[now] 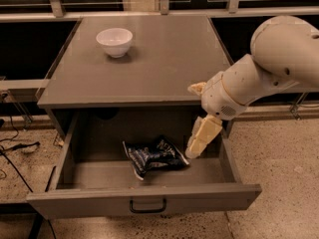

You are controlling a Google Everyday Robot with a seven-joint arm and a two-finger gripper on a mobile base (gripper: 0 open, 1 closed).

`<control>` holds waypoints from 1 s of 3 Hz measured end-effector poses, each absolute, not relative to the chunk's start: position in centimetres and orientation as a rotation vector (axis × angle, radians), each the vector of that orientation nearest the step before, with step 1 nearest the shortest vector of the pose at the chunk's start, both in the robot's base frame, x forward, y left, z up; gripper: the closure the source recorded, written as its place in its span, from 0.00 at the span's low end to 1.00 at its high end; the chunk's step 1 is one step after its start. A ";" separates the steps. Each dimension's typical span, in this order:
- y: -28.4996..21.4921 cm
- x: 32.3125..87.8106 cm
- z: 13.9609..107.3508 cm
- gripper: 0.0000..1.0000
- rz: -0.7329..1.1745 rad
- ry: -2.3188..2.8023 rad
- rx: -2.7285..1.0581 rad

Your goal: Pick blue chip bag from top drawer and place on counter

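We're holding the gripper, fingers spread apart, at the right of the open top drawer, just beside the blue chip bag lying inside, seemingly untouched, so the grab, lift and drop onto the table are all waiting.

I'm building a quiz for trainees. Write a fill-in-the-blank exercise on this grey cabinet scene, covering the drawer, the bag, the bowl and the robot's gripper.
1. The wide grey metal top drawer is pulled ____.
2. The crumpled dark blue foil chip bag lies ____ it.
3. The robot's cream two-finger gripper hangs near the bag with its fingers ____.
4. The round white bowl sits ____ the flat grey counter.

Missing words: out; inside; open; on.
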State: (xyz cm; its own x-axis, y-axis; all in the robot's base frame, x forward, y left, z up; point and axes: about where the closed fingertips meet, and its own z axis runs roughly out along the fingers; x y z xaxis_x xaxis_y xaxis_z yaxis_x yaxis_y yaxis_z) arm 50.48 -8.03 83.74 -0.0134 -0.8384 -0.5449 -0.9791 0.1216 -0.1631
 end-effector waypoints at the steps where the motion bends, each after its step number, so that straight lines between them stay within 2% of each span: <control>1: -7.6 50.2 83.1 0.04 0.371 1.886 -1.739; 3: -5.2 49.7 79.0 0.34 0.486 1.866 -1.645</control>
